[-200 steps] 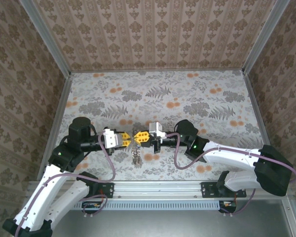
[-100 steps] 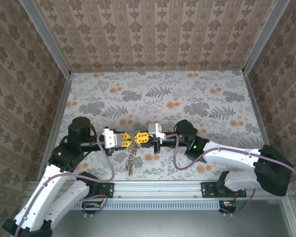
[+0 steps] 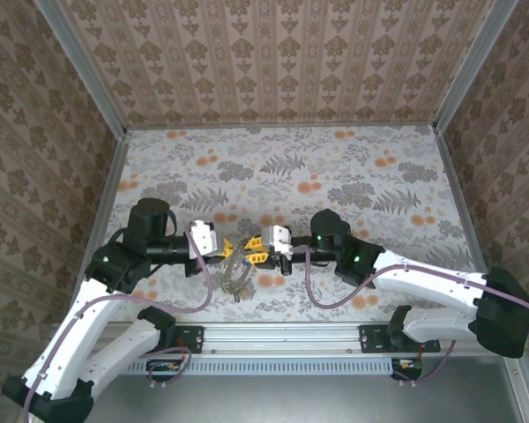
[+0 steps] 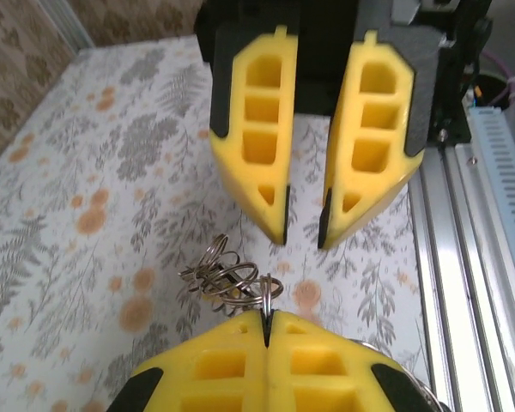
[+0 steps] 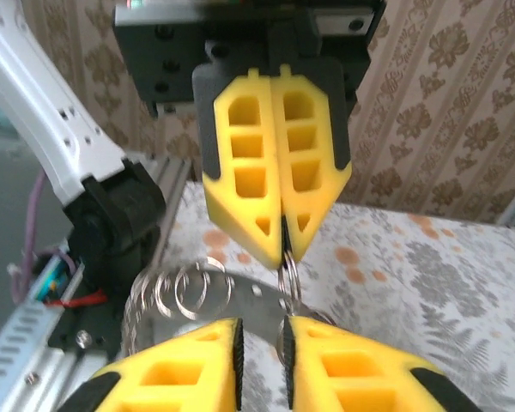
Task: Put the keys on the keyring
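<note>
My left gripper point(image 4: 267, 313) is shut on one thin silvery ring of the keyring point(image 4: 272, 290); a cluster of further rings point(image 4: 221, 273) fans out to its left. In the top view the keyring bundle point(image 3: 237, 277) dangles between the left gripper point(image 3: 223, 250) and the right gripper point(image 3: 255, 252), above the table. My right gripper point(image 5: 262, 335) stands open with a narrow gap. The pinched ring point(image 5: 289, 276) hangs from the left gripper point(image 5: 284, 245) just beyond it. Blurred chain rings point(image 5: 176, 292) trail left. I cannot make out the keys.
A floral tablecloth point(image 3: 335, 176) covers the table, walled by patterned panels on three sides. An aluminium rail point(image 3: 273, 338) runs along the near edge, well in front of both grippers, and the rail point(image 4: 476, 257) also runs at the right of the left wrist view.
The right gripper's jaws have parted and let go of the ring. The left gripper has closed tighter on it. The hanging chain has swung and bunched up, and both wrists have shifted slightly.
</note>
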Controlling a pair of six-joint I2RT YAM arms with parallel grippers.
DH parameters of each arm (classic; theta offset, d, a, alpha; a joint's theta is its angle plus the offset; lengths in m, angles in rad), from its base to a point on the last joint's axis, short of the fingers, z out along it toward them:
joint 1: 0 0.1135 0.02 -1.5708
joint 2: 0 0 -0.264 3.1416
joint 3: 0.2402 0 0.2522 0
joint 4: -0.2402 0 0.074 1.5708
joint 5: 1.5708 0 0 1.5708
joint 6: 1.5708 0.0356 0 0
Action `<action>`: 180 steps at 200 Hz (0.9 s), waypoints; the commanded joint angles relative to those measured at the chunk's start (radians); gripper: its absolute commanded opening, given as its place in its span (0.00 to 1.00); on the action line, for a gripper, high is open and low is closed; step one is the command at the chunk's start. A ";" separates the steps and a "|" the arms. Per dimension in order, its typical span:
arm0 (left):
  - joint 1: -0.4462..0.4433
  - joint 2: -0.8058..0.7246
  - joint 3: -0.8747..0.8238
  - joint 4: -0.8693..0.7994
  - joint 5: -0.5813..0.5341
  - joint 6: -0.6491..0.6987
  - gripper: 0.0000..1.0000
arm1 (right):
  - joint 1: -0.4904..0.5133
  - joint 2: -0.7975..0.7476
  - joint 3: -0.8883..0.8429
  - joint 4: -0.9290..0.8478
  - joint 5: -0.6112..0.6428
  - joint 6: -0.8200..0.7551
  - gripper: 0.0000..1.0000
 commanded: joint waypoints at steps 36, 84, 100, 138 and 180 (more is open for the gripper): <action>-0.057 0.074 0.172 -0.239 -0.156 0.107 0.00 | 0.037 0.031 0.142 -0.305 0.148 -0.081 0.30; -0.117 0.137 0.231 -0.296 -0.201 0.117 0.00 | 0.063 0.075 0.202 -0.303 0.159 -0.051 0.30; -0.125 0.139 0.230 -0.279 -0.198 0.116 0.00 | 0.071 0.081 0.203 -0.296 0.142 -0.055 0.28; -0.128 0.119 0.210 -0.218 -0.159 0.102 0.00 | 0.079 0.081 0.193 -0.285 0.104 -0.056 0.26; -0.128 0.081 0.186 -0.154 -0.131 0.094 0.00 | 0.083 0.084 0.180 -0.252 0.091 -0.041 0.27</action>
